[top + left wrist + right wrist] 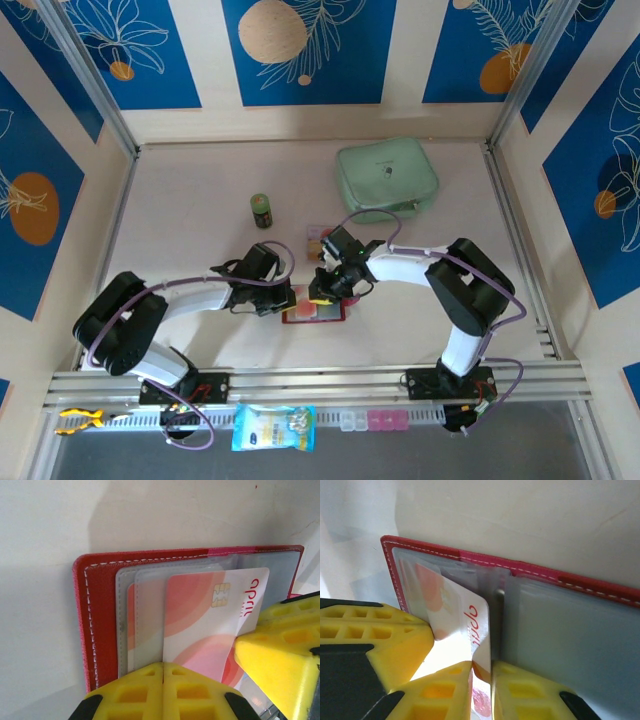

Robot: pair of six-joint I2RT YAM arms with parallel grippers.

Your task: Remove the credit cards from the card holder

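Note:
The card holder [97, 625] lies open and flat on the table, red with white stitching and clear sleeves; from above it shows between the two grippers [300, 314]. A white-with-red credit card [210, 615] sticks partway out of a sleeve. My right gripper [481, 664] is closing on the near corner of that credit card [462, 612], which is lifted at an angle. My left gripper [163, 666] is shut with nothing between its tips, which press down on the sleeves beside the card. Seen from above, the left gripper [283, 297] and right gripper [322, 293] meet over the holder.
A mint-green pouch [388, 180] lies at the back right and a small green bottle [261, 210] stands behind the left arm. A few small flat pink and yellow pieces [317, 238] lie just behind the right gripper. A snack packet [273, 427] sits below the rail.

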